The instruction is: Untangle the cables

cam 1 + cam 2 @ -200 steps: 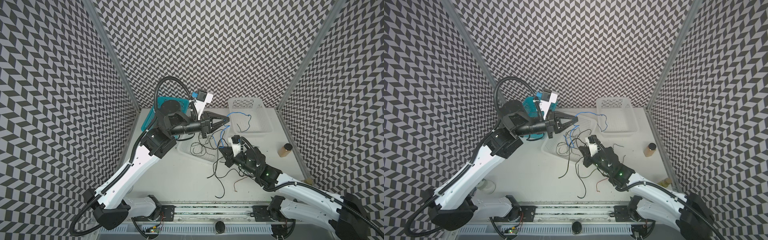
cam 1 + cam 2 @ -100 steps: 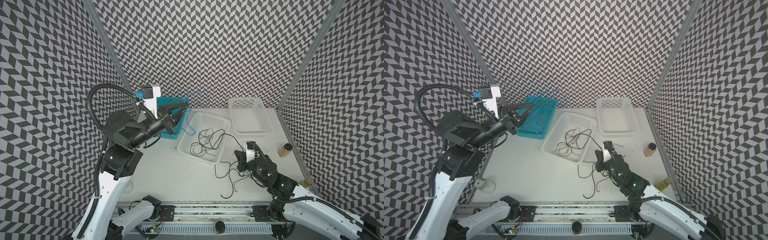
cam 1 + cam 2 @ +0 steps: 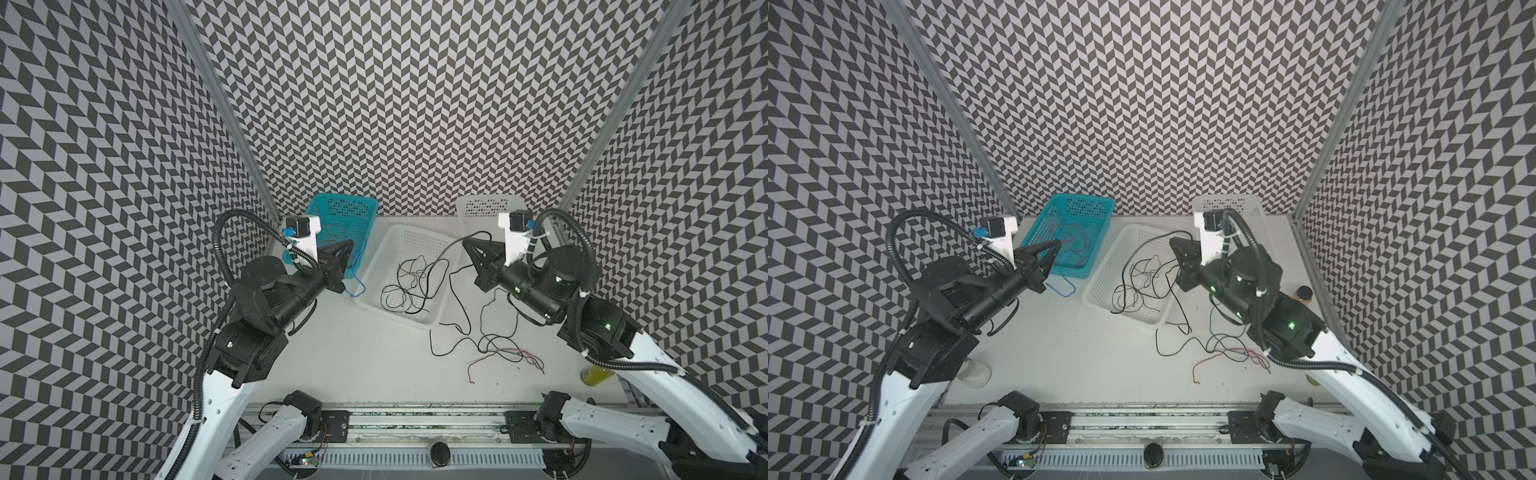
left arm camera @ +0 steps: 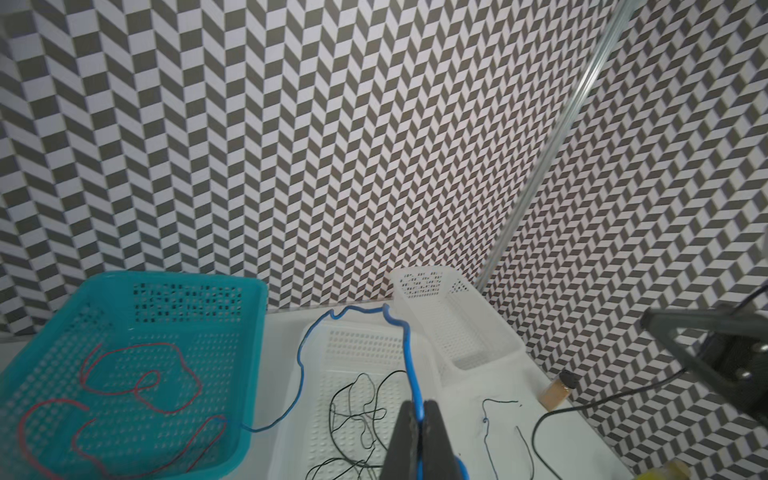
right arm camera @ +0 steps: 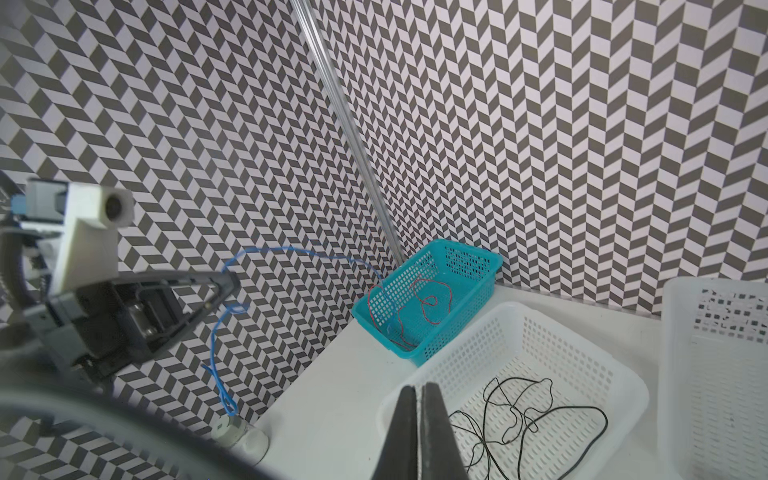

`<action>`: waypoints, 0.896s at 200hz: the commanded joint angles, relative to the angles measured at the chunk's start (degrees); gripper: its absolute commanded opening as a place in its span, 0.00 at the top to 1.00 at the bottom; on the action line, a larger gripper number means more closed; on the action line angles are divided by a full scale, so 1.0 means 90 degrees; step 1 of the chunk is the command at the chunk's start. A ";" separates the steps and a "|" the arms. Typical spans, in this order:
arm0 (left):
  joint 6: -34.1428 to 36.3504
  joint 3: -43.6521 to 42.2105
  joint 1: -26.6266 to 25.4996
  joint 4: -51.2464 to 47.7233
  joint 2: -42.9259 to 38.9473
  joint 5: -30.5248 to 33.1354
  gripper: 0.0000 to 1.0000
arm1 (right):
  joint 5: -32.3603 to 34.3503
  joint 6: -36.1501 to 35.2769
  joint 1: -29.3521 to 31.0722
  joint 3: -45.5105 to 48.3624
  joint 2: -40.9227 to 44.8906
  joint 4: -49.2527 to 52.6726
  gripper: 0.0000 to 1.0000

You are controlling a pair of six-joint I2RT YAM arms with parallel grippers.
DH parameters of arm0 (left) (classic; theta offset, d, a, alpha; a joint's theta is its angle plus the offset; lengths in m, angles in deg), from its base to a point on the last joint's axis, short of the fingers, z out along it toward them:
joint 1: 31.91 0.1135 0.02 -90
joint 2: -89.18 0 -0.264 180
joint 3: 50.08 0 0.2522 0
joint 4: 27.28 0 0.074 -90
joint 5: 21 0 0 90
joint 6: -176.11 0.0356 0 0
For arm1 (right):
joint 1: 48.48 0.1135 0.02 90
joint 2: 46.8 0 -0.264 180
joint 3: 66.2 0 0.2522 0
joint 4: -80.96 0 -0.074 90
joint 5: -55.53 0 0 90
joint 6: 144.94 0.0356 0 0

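My left gripper [image 3: 351,243] [image 4: 419,405] hovers over the near corner of the teal basket [image 3: 345,196], shut on a blue cable [image 4: 409,357]. The blue cable's loose part hangs down to the table beside that basket [image 3: 1065,286]. Red cables [image 3: 1073,239] lie inside the teal basket. My right gripper [image 3: 465,242] [image 5: 419,386] is raised by the far right side of the middle white basket [image 3: 395,312], jaws shut. A black cable [image 3: 478,232] runs from its tip down into the black tangle [image 3: 409,282] in that basket. More black and red cables [image 3: 490,347] lie loose on the table.
A second white basket [image 3: 486,203] stands at the back right, partly behind my right arm. A small brown-filled jar [image 3: 1303,293] and a yellow bottle [image 3: 596,376] are by the right edge. A clear jar [image 3: 976,372] sits front left under my left arm.
My left gripper has carried the blue cable from over the middle basket leftward to the teal basket. My right gripper has risen off the table pile toward the back right, lifting a black cable.
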 commanded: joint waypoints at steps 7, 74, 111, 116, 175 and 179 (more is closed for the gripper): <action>0.0198 -0.0421 0.0034 -0.0143 -0.0591 0.0867 1.00 | -0.0132 -0.0393 0.0006 -0.0946 -0.0818 0.0350 1.00; 0.0158 -0.1537 0.0033 -0.0187 -0.1985 0.1683 1.00 | -0.1208 -0.0104 -0.1034 -0.1375 -0.2830 -0.0014 1.00; 0.0139 -0.1734 0.0033 -0.0202 -0.2058 0.1628 1.00 | -0.0549 -0.0018 -0.1135 -0.1624 -0.3699 0.0636 1.00; 0.0139 -0.1759 0.0033 -0.0176 -0.2067 0.1621 1.00 | -0.0495 0.0036 -0.1167 -0.1657 -0.3786 0.0740 0.99; 0.0104 -0.1880 0.0038 -0.0108 -0.2017 0.1418 1.00 | -0.0479 0.0207 -0.1200 -0.1472 -0.3644 0.1752 0.56; 0.0109 -0.1888 0.0040 -0.0104 -0.2024 0.1420 1.00 | -0.0421 0.0237 -0.1200 -0.1336 -0.3562 0.1719 0.53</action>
